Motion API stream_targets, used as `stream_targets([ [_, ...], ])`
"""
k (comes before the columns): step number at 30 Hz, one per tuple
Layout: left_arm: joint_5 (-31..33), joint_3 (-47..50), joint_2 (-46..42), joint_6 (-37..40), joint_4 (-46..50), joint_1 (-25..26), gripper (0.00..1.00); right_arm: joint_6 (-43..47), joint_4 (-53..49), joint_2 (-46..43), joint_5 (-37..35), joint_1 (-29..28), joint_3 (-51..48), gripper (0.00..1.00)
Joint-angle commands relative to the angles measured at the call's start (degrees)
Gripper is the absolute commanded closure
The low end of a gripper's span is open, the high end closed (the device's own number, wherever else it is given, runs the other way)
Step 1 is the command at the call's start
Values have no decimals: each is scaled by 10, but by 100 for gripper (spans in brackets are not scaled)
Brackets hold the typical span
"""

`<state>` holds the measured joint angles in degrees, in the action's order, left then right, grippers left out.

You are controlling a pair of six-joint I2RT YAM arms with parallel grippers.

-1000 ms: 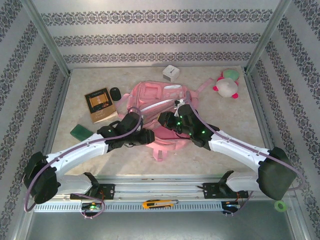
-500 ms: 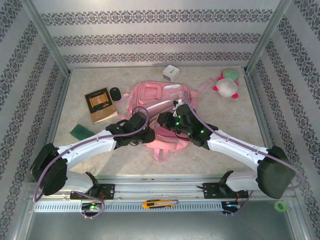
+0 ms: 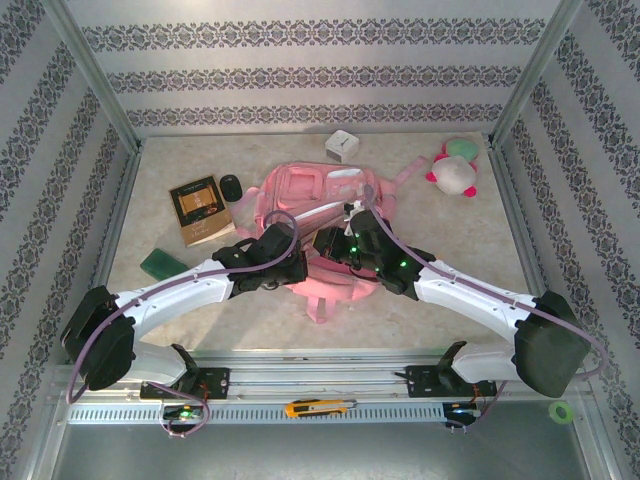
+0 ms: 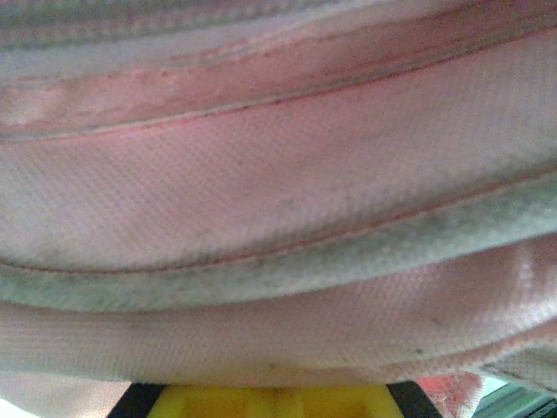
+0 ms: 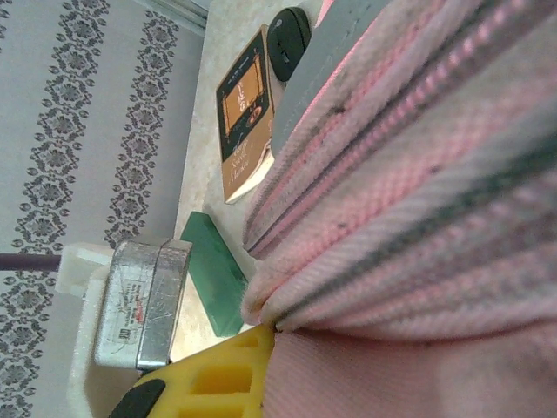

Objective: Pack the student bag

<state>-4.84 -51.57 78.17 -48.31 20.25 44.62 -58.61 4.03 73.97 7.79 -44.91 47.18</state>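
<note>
From above there are two arms and one of each thing. The single student bag (image 3: 318, 192) lies in the middle of the surface (image 3: 470, 230), with one book (image 3: 200, 210) and one small black oval object (image 3: 231, 187) to its left. One green block (image 3: 160, 263) lies nearer the front left, one white box (image 3: 342, 145) behind the bag, and one pink-and-white plush toy (image 3: 455, 170) at the back right. On the rail in front sit one orange-handled knife (image 3: 318, 408) and, at the far right, one green roll (image 3: 560, 411). The left arm (image 3: 170, 295) reaches low and diagonally inward, its wrist over the near left part of the bag. The right arm (image 3: 470, 290) mirrors it from the other side, and the two wrists sit just beside each other over the bag's near half. In the left wrist view, pink bag cloth (image 4: 278, 200) with pale piping lies right against the lens above a yellow fingertip (image 4: 261, 402). The left jaws are closed, though whether cloth is caught between them cannot be told. In the right wrist view, folds of the bag (image 5: 418, 218) gather to a pinch at a yellow fingertip (image 5: 218, 374), so the right jaws are closed on the bag's cloth. Beyond lie the book (image 5: 244, 113), the black object (image 5: 289, 33) and the green block (image 5: 218, 270).
</note>
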Motion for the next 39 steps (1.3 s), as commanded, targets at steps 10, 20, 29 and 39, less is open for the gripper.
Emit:
stream_targets([
  [10,-134,51,-79,-5,-48,-60,100,91,-34,-25,109,26,14,100],
  [20,-301,85,-47,-62,-155,-88,100,130,-30,-1,178,34,27,100],
  [29,-213,87,-70,-64,-75,-101,85,113,-37,2,157,30,39,100],
  [39,-141,87,-67,-56,-79,-75,76,56,-4,-9,108,13,42,100],
])
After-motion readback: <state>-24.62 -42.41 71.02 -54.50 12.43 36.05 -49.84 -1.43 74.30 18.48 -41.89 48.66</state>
